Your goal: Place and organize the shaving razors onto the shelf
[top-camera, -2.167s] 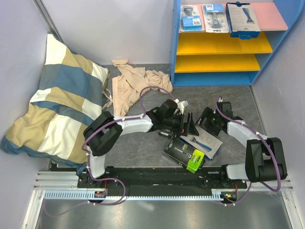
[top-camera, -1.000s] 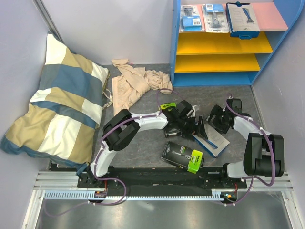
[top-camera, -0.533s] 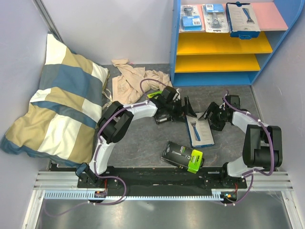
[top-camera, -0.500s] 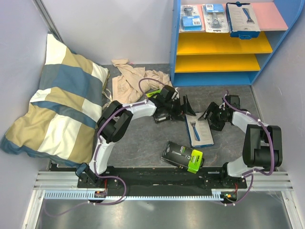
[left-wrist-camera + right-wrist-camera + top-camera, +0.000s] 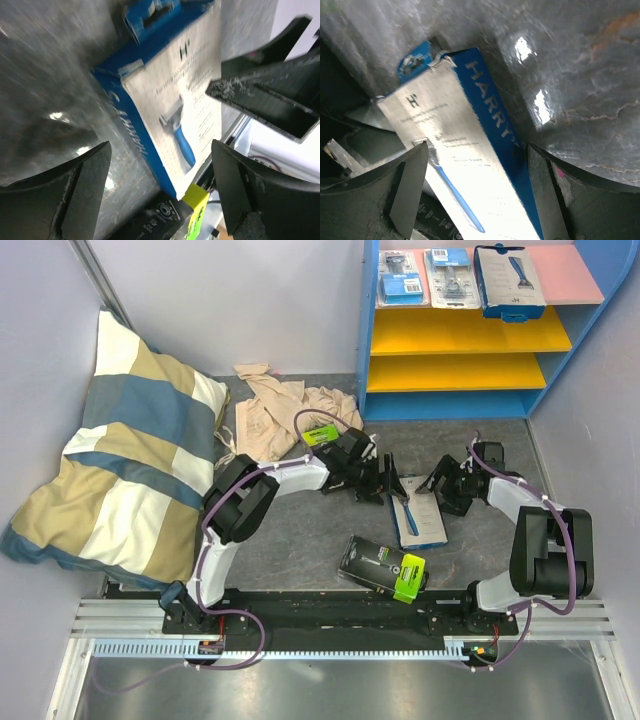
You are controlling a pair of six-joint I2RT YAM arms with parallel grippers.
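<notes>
The top camera looks down from high behind the 6 o'clock edge of the grey table (image 5: pixel 300 540); the blue-framed shelf (image 5: pixel 370 340) is at 1 o'clock. Both wrist cameras, very close to the table, see one flat white-blue razor box (image 5: pixel 420 515) from opposite sides.

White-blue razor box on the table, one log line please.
white-blue razor box: on table, ungripped | left end effector: open, beside it | right end effector: open, beside it | shelf: three packs on top
</notes>
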